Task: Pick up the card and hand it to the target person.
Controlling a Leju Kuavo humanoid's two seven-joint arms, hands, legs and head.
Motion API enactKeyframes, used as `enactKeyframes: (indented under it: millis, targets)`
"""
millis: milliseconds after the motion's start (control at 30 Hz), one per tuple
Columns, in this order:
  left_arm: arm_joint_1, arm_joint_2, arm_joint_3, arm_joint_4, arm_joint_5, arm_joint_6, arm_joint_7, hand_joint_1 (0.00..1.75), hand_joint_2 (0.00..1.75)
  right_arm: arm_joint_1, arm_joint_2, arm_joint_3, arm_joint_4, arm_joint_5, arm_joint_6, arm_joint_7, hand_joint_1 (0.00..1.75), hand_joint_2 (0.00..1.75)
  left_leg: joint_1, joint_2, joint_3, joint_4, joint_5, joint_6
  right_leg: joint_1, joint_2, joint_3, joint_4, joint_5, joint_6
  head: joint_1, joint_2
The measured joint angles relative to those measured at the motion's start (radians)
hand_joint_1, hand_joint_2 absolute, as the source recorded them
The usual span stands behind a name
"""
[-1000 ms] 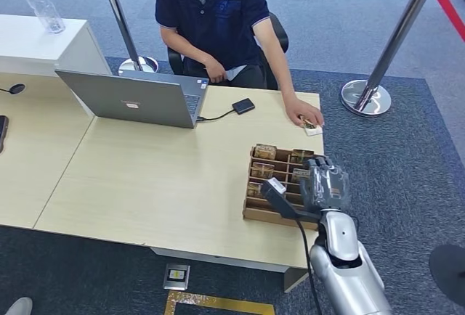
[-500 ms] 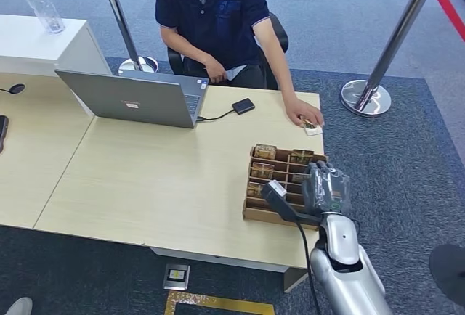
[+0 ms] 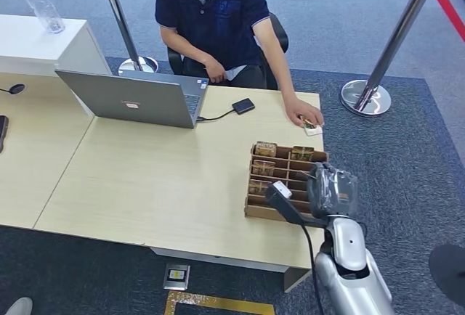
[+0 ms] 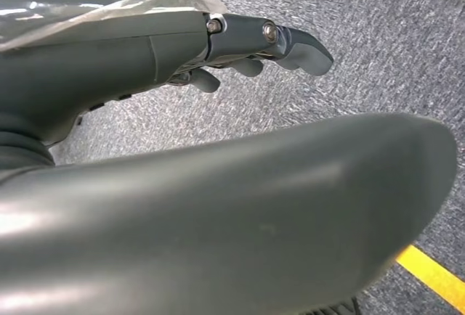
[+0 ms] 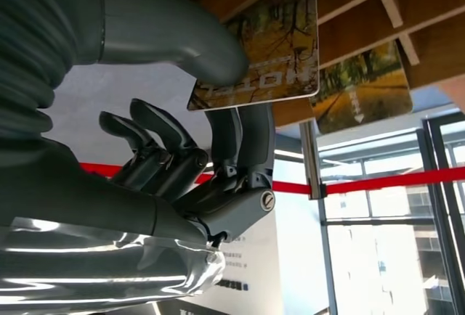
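right hand fingers pinch a card beside the wooden tray; left hand seemingly loose, holding nothing.

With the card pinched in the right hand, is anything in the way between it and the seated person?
Nothing visible blocks it. The right hand pinches the card by the wooden tray; the tray's far slots and the table lie toward the person, whose hand rests beyond the tray.
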Motion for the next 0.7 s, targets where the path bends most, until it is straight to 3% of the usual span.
enactKeyframes:
  millis: [200,433,567,700]
  targets:
    - [0.0,0.0,0.0,0.0,0.004,-0.002,-0.009,0.0,0.0,0.024,-0.021,-0.004,-0.077,-0.009,0.001,-0.045,1.75,1.75,0.0,0.0,0.0,0.0,0.0,0.0,0.0,0.0,0.0,0.0,0.0,0.0,0.0,0.0]
    - [-0.001,-0.002,0.001,0.0,0.014,-0.003,-0.02,0.0,0.0,0.06,-0.048,0.006,-0.29,-0.063,0.029,-0.126,1.75,1.75,0.0,0.0,0.0,0.0,0.0,0.0,0.0,0.0,0.0,0.0,0.0,0.0,0.0,0.0]
    - [-0.006,-0.01,0.001,0.002,0.015,-0.002,-0.021,0.0,0.0,0.001,-0.046,0.038,-0.359,-0.092,0.057,-0.143,1.75,1.75,0.0,0.0,0.0,0.0,0.001,0.0,0.0,0.0,0.0,0.001,0.0,0.0,0.0,0.0]
    - [-0.013,-0.017,0.001,0.004,0.011,-0.002,-0.02,0.0,0.0,-0.117,-0.018,0.072,-0.313,-0.146,0.066,-0.147,1.75,1.75,0.0,0.001,0.0,0.0,0.002,-0.001,0.0,0.0,0.0,0.001,0.002,-0.001,0.0,0.0]
